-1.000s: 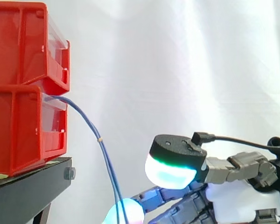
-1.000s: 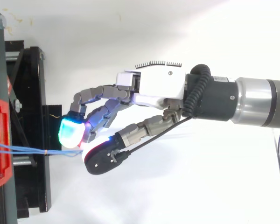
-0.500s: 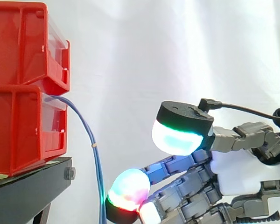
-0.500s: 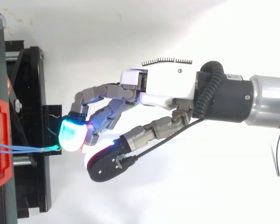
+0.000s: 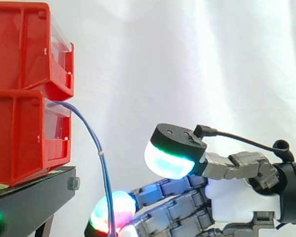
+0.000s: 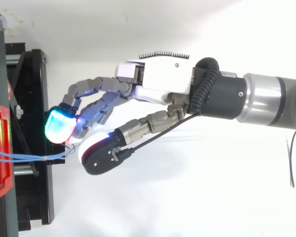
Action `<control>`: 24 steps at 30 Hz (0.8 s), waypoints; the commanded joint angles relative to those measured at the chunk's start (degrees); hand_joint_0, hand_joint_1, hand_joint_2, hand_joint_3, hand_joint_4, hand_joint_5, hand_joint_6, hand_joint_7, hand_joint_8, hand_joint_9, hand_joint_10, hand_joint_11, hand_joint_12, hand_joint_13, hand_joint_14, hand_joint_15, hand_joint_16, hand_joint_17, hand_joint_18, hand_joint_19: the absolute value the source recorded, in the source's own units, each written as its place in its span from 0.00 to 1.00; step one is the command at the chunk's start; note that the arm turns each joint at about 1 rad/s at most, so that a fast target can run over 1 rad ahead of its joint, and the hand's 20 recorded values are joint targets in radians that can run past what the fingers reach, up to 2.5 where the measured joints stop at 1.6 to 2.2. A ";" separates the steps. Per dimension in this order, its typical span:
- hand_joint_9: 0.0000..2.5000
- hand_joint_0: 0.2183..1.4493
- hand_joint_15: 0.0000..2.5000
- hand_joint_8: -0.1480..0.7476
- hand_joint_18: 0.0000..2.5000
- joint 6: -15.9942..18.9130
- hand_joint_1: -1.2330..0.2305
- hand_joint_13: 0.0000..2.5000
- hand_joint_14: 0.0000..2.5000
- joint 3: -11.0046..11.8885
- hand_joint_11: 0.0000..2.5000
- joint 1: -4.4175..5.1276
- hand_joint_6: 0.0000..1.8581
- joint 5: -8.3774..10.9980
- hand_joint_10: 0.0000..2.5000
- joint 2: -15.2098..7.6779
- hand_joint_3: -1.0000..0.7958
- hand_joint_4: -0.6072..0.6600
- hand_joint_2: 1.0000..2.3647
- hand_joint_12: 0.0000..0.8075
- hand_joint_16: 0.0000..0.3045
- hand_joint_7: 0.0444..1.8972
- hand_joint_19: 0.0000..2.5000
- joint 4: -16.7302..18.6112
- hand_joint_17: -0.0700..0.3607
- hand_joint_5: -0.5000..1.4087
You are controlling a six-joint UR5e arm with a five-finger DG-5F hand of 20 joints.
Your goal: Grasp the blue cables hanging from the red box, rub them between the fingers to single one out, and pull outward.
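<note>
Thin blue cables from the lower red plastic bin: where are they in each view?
Side view: thin blue cables arc from the lower red plastic bin down to the bottom edge.
Top view: lower left, running rightward from that bin.
Shared landmark: the bin.

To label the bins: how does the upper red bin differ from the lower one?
The upper bin sits on the lower bin, which rests on the black stand. Blue cables hang from the lower bin, none from the upper bin. Both are red with clear fronts.
</note>
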 commanded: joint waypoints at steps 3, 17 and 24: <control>0.25 0.26 0.16 0.45 0.21 -0.84 0.38 0.23 0.01 -0.01 0.13 0.29 0.27 -0.42 0.00 -0.52 0.29 0.76 0.00 0.46 0.17 0.45 0.28 4.99 0.43 0.19; 0.27 0.27 0.16 0.46 0.22 2.15 0.37 0.24 0.00 0.25 0.16 0.99 0.27 -4.20 0.00 -5.97 0.29 0.76 0.00 0.46 0.17 0.48 0.28 15.71 0.43 0.20; 0.27 0.27 0.17 0.46 0.22 1.97 0.37 0.24 0.00 0.25 0.18 1.17 0.27 -4.47 0.00 -6.05 0.30 0.76 0.00 0.46 0.16 0.50 0.28 16.24 0.42 0.20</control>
